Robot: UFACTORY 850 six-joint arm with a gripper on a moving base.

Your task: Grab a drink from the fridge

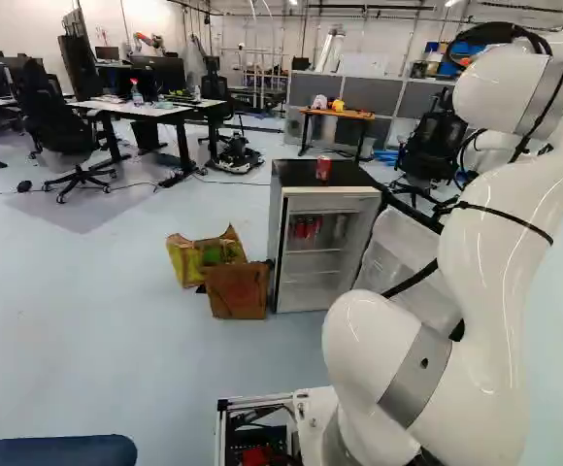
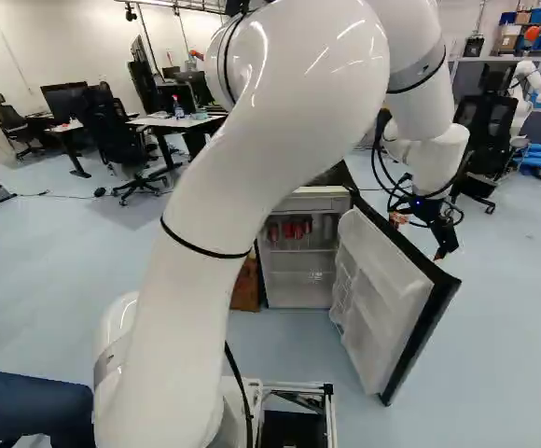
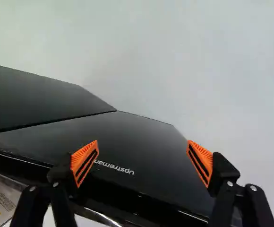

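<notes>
- the fridge door [image 2: 371,294] stands open beside the tool [image 3: 142,161]; no drink is out in its grip
- the tool is released, fingers spread wide
- red cans [image 1: 307,228] wait inside the fridge [image 1: 335,203], across the door from the tool
- reaching in and grasping one seem left
- the arm [image 2: 252,140] arches high, tool angled downward outside the door

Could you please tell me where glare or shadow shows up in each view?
Left base view: shiny streaks on the white arm, a darker patch on the floor by an office chair; right base view: bright highlights along the arm's upper bend; wrist view: glints along the fridge door's edge.
</notes>
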